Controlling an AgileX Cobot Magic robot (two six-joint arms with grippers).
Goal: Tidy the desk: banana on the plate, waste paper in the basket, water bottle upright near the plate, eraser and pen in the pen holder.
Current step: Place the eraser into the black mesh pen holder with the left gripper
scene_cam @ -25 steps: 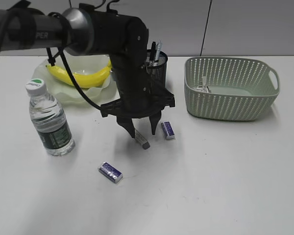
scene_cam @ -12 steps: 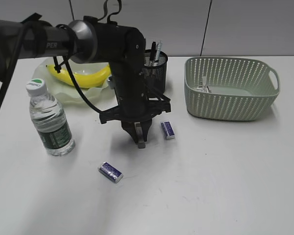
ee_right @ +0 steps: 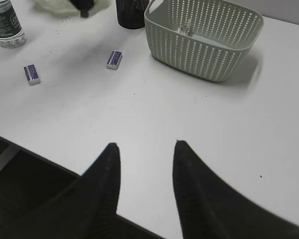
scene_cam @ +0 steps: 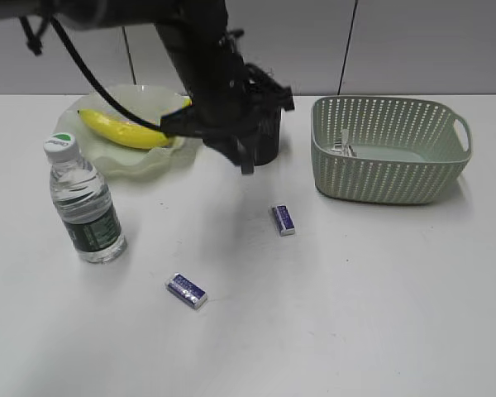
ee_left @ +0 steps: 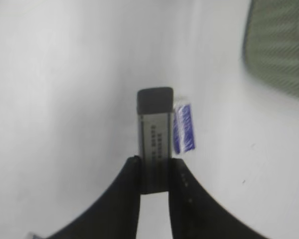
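Lifted since: L tool (ee_left: pixel 154 172) w/ flat grey bar (ee_left: pixel 155 134)

The left end effector (scene_cam: pixel 244 157) hangs above the surface (scene_cam: pixel 355 306), just before the pen holder (scene_cam: pixel 264 132). To its left the banana (scene_cam: pixel 120 131) lies in the plate (scene_cam: pixel 153 161); the water bottle (scene_cam: pixel 84 203) stands farther left and nearer. Two erasers (scene_cam: pixel 283 219) (scene_cam: pixel 186 291) lie below and nearer; the basket (scene_cam: pixel 388 149) sits to its right.
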